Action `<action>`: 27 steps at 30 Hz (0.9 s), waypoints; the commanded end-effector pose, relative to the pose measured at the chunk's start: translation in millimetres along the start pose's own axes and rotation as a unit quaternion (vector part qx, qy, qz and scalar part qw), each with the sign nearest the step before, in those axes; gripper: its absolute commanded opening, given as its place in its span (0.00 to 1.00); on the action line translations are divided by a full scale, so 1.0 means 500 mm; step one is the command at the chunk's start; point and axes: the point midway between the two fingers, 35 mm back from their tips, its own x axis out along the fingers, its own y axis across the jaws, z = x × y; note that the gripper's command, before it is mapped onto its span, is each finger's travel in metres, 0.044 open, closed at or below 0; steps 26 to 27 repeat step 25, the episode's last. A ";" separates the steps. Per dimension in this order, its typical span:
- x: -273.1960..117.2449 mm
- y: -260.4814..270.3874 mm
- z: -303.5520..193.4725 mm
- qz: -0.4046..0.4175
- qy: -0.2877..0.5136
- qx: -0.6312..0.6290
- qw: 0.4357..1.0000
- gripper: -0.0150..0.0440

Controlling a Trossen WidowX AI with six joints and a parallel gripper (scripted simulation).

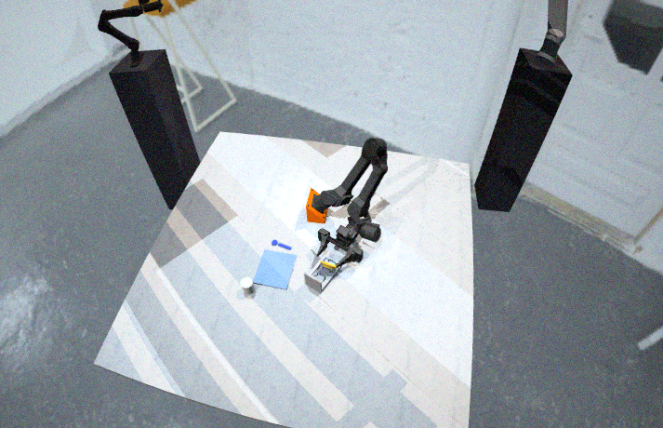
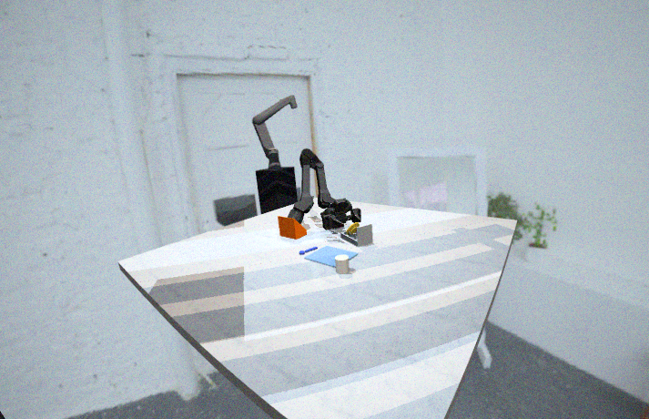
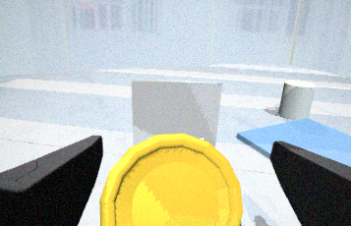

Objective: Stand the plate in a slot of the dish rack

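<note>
One yellow plate in the dish rack, open fingers around it

A broad table (image 1: 422, 313) (image 2: 384, 296) (image 3: 38, 135), banded in white, grey and beige, carries the whole working group; the black robot arm (image 1: 354, 176) (image 2: 306, 182) rises from beside an orange wedge-shaped block (image 1: 316, 214) (image 2: 290, 228), bends at a high elbow and comes down over the rack. At its end, the gripper (image 1: 328, 258) (image 2: 348, 224) (image 3: 189, 147) is wide open and has hold of nothing; in the wrist view its dark fingers stand on either side of the plate, with a gap showing at each side.

The grey dish rack (image 1: 314, 281) (image 2: 365, 234) (image 3: 176, 105) sits under the gripper, its upright end panel beyond the plate in the wrist view; near it lies a flat blue board (image 1: 275, 270) (image 2: 329, 255) (image 3: 309, 140). The yellow plate (image 1: 328, 264) (image 2: 353, 228) (image 3: 176, 182) is in the rack, raised on edge with a tilt; which slot it occupies, I cannot tell. A pale cylinder (image 1: 246, 287) (image 2: 341, 264) (image 3: 297, 100) stands upright by one corner of the board; smallest, a dark-blue spoon-like piece (image 1: 282, 245) (image 2: 308, 250) lies just beside the board's opposite end.
</note>
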 end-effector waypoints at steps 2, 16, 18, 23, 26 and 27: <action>0.010 0.014 0.060 -0.004 0.004 0.004 1.000 0.93; 0.013 0.010 0.203 -0.004 0.000 -0.032 0.999 0.93; 0.021 0.003 0.204 -0.020 0.013 -0.059 0.998 0.93; 0.038 -0.015 0.205 -0.061 0.050 -0.121 0.990 0.93; 0.045 -0.024 0.206 -0.077 0.068 -0.145 0.984 0.93; 0.045 -0.024 0.206 -0.077 0.068 -0.145 0.984 0.93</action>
